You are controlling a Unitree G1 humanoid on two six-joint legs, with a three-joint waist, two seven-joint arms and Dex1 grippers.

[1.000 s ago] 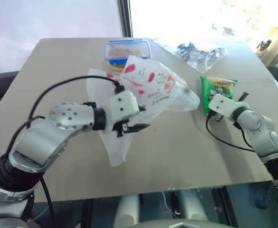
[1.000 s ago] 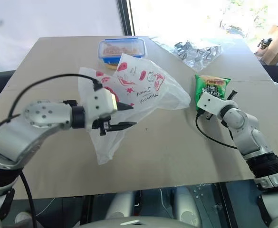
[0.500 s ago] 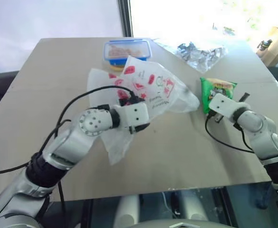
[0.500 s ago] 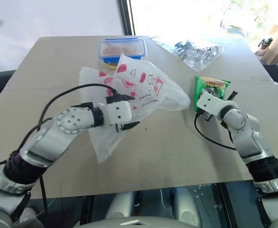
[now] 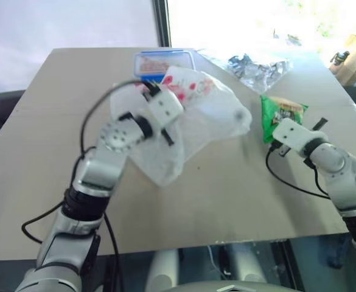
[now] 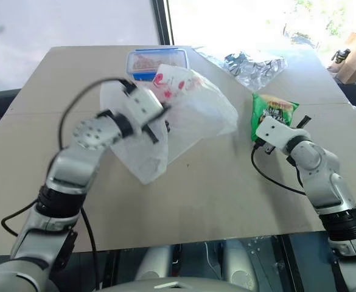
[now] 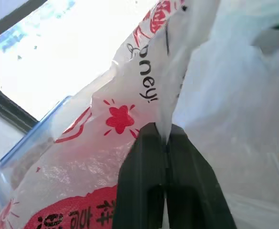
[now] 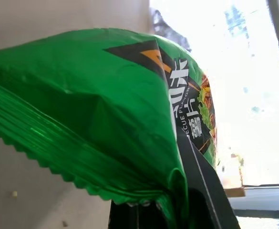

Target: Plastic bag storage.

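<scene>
We see the lunchbox [image 5: 159, 62] half hidden behind the plastic bag [image 5: 196, 115]. The left gripper [image 7: 165, 143] and its arm blur in the head views. The green packet [image 8: 96, 109] covers the right gripper's fingertips.

Left gripper [image 7: 166, 143] raised, fingers pinched — right gripper [image 8: 177, 202] low, fingers clamped

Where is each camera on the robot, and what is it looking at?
Left eye view: on the head, looking down over the table; both arms show, the left hand lifting the plastic bag.
Right eye view: beside it on the head, same scene, with the blue-lidded lunchbox at the far edge.
Left wrist view: on the left wrist, looking along shut fingers pinching the bag.
Right wrist view: on the right wrist, looking along the right hand, shut on the green snack packet.
Shared: both eye views show the bag and packet.
</scene>
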